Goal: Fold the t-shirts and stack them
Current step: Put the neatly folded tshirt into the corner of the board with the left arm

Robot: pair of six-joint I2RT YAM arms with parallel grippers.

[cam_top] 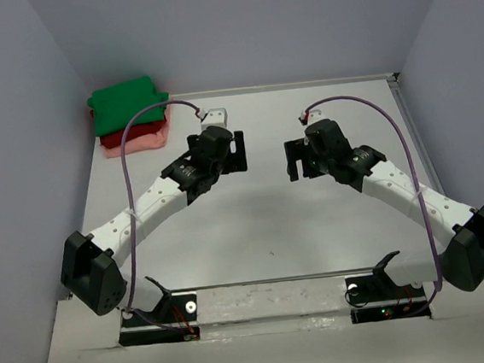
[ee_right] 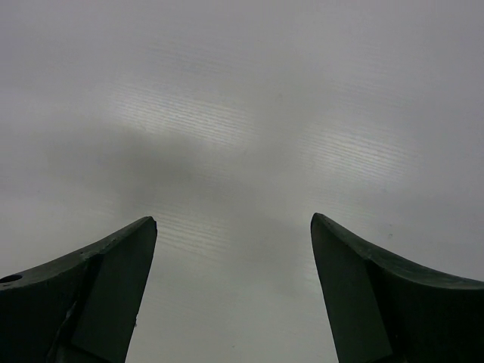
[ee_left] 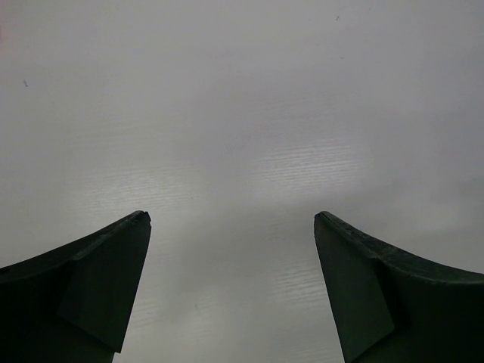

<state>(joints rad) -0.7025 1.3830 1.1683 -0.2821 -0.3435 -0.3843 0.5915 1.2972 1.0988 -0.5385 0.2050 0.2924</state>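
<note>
The t-shirts (cam_top: pixel 131 119) sat folded in one stack at the far left corner of the white table (cam_top: pixel 264 231), close to the left wall (cam_top: pixel 18 169). The bright green t-shirt (cam_top: pixel 127 100) was on top, a thick, soft bundle with rounded edges. Under it the dark red t-shirt (cam_top: pixel 114 140) showed only as a narrow band along the near side. The salmon pink t-shirt (cam_top: pixel 149 141) lay at the bottom, its edge sticking out toward the front right of the pile.

Both arms reached over the middle of the table, well apart from the stack. The left gripper (cam_top: pixel 237 153) was spread wide and held nothing; its wrist view showed only bare table between the dark fingers (ee_left: pixel 91 280). The right gripper (cam_top: pixel 295 161) was likewise released and empty, and faced the left one across a gap of bare tabletop.
</note>
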